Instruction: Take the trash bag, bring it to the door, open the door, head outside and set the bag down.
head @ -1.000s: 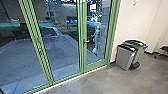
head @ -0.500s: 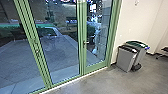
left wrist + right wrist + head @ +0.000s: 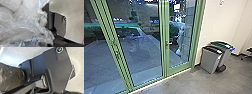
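Note:
In the left wrist view a clear, crumpled trash bag (image 3: 25, 23) lies large and close to the camera, its bunched plastic reaching the robot's dark parts. A dark, creased, rounded thing (image 3: 11, 77) shows in the right wrist view; whether it belongs to the same bag I cannot tell. The head view has the green-framed glass door (image 3: 179, 40) ahead, closed, with a metal lever handle (image 3: 169, 43) on its left side. How the bag is held is hidden.
Beside the door, against the white wall, two grey bins (image 3: 211, 60) stand close together, one lid dark, one green. Large glass panes (image 3: 139, 45) extend left of the door. Beyond the glass lie paving (image 3: 106, 62) and hedges. A dark chair base (image 3: 246, 57) stands far right.
The head camera has moved a little with the robot, so the left door frame sits further left in the picture. The door stays closed.

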Available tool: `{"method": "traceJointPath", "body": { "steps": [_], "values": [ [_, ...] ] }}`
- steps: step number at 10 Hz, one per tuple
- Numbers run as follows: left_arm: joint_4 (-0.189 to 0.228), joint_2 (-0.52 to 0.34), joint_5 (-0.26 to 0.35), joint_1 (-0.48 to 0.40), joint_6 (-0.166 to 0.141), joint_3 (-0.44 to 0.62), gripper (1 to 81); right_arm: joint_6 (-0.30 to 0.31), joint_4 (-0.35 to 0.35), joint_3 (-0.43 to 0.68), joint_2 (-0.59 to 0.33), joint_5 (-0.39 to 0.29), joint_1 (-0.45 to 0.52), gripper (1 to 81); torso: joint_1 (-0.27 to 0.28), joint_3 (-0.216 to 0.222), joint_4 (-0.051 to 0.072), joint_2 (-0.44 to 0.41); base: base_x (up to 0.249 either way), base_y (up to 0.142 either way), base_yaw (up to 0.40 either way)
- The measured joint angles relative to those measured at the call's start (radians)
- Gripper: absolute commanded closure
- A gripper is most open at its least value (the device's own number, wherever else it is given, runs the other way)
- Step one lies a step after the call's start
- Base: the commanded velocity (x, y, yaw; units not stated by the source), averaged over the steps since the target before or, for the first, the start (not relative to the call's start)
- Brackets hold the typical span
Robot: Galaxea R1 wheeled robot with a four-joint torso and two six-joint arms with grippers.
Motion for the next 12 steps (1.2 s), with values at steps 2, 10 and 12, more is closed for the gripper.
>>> {"method": "traceJointPath", "body": {
  "steps": [2, 10, 12],
  "values": [
    [0.0, 0.0, 0.0, -0.001, 0.0, 0.0, 81.1, 0.0, 0.0, 0.0, 0.0, 0.0, 0.0, 1.0, 0.0, 0.0, 0.0, 0.0, 0.144, -0.061, 0.0],
    [0.0, 0.006, 0.0, -0.001, 0.0, 0.0, 81.1, 0.0, -0.001, -0.002, 0.004, 0.0, 0.0, 1.0, 0.0, 0.0, 0.0, 0.0, 0.145, -0.061, 0.0],
    [0.0, 0.006, -0.001, -0.001, 0.0, 0.0, 81.1, 0.0, -0.003, -0.006, 0.013, 0.0, 0.0, 1.0, 0.0, 0.0, 0.0, 0.0, 0.15, -0.062, 0.0]
  ]
}}
